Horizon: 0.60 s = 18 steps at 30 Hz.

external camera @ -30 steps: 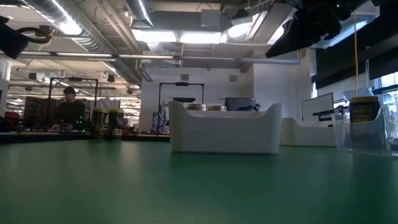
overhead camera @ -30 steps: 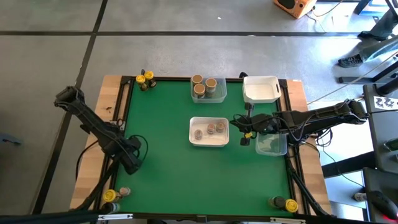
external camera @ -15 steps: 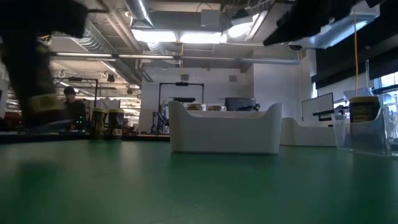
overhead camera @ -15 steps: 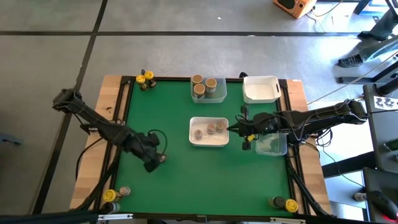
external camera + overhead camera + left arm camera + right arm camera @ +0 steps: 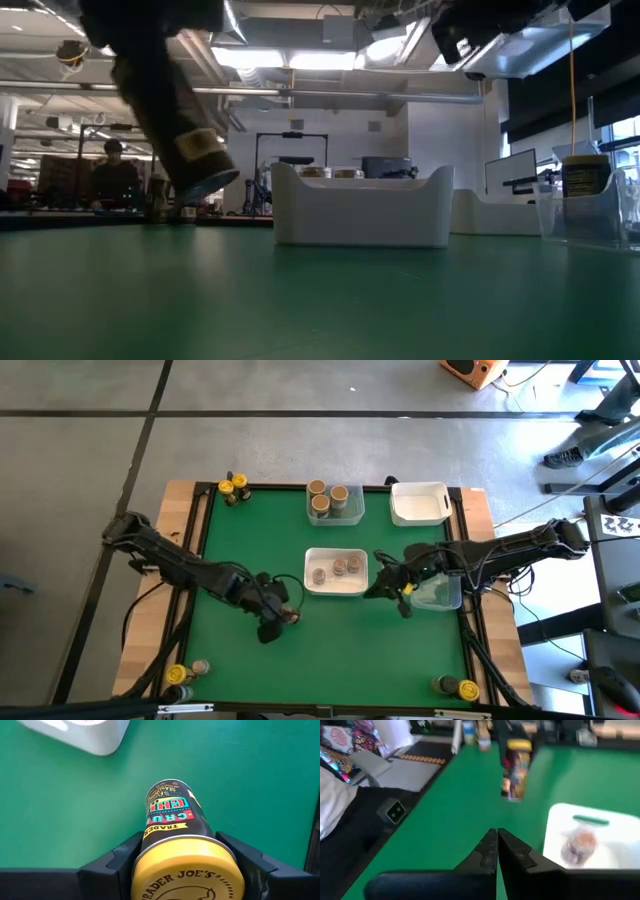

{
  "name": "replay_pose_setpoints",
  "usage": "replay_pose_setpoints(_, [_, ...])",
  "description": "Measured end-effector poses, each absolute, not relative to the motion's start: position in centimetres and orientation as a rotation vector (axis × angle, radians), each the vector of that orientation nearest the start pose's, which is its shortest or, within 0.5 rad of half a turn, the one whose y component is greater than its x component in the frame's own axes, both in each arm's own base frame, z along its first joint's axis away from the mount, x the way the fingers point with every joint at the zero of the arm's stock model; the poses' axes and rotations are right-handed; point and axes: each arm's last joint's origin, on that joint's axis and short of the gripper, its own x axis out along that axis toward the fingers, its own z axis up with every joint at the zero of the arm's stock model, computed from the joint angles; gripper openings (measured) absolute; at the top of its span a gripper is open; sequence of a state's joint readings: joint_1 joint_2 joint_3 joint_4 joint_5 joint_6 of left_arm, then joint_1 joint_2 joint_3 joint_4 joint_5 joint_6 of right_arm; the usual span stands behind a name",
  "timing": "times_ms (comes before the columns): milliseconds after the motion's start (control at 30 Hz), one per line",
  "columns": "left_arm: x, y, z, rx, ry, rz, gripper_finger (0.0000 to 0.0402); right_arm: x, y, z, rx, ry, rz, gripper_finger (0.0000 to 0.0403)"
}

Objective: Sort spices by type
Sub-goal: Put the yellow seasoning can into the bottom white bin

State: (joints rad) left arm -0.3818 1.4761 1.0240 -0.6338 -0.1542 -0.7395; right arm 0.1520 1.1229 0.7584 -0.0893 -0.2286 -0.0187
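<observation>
The left end effector (image 5: 187,865) grasps a yellow-lidded spice jar (image 5: 172,817) above the green surface (image 5: 260,550), near the white tray (image 5: 336,587). The right end effector (image 5: 497,850) is clenched, empty, beside that tray.

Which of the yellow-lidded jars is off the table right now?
The jar clamped in the left hand, carried tilted above the mat just left of the middle white tray. The other yellow-lidded jars stand at the table's corners, except one in the clear bin at the right.

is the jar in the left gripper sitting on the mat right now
No, the low view shows the yellow-lidded jar tilted and lifted clear of the green mat, clamped in the left gripper.
</observation>
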Motion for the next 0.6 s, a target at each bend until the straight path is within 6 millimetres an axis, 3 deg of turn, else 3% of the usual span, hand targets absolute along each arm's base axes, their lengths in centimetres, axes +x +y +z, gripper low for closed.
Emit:
replay_pose_setpoints(133, [28.9,-10.8,23.7,-0.291,1.115,0.181,0.0216,24.8,4.4,25.7,0.078,0.505,0.339,0.0014])
replay_pose_setpoints(233, [30.3,-11.3,23.6,-0.27,1.133,0.179,0.0218,25.6,5.6,25.0,0.104,0.5,0.369,0.0014])
replay_pose_setpoints(433, [32.0,-12.0,21.3,-0.254,1.205,0.193,0.023,27.0,8.6,23.6,0.074,0.463,0.444,0.0014])
replay_pose_setpoints(600, [33.3,-12.6,20.3,-0.266,1.229,0.197,0.0222,28.0,9.5,22.0,0.053,0.478,0.407,0.0014])
